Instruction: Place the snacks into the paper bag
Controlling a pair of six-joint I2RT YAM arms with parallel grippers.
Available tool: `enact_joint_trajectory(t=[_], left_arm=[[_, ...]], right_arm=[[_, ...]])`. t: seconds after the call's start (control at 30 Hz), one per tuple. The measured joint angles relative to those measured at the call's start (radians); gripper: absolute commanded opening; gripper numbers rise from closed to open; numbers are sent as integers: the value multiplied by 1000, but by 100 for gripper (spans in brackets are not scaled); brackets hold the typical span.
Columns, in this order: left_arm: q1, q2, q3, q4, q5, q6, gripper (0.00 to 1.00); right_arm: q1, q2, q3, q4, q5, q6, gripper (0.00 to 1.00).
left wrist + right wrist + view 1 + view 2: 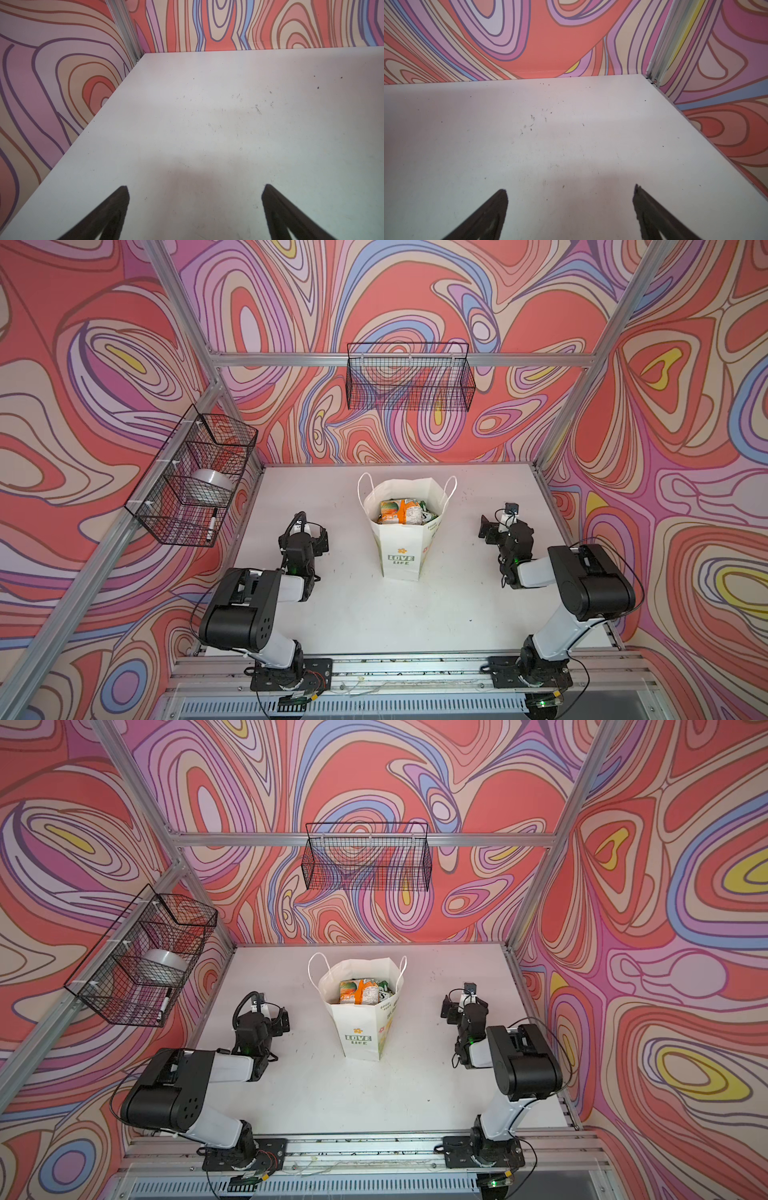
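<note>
Paper bag [401, 547] stands upright mid-table [374, 614], mouth open. Snacks [403, 512] sit inside it, orange and green packets showing at the top. Left arm [249, 605] is folded with elbow raised, base at the bag's 7 o'clock, wrist at its 9 o'clock, aimed toward 12. Left gripper [195, 191]: jaws spread wide, nothing between them, bare table beneath. Right arm [590, 589] mirrors this, base at 5 o'clock, wrist at 3. Right gripper [571, 191]: jaws likewise spread, empty. Both grippers are well apart from the bag
</note>
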Motion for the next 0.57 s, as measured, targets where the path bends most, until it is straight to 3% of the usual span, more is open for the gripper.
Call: enact_joint_trajectory(t=[0.33, 0.57], left_arm=[[0, 0, 0, 0, 4, 0, 100], [49, 0, 6, -20, 85, -10, 100]], right_arm=[[-19, 0, 7, -34, -52, 7, 98], [-19, 0, 7, -42, -52, 7, 99]])
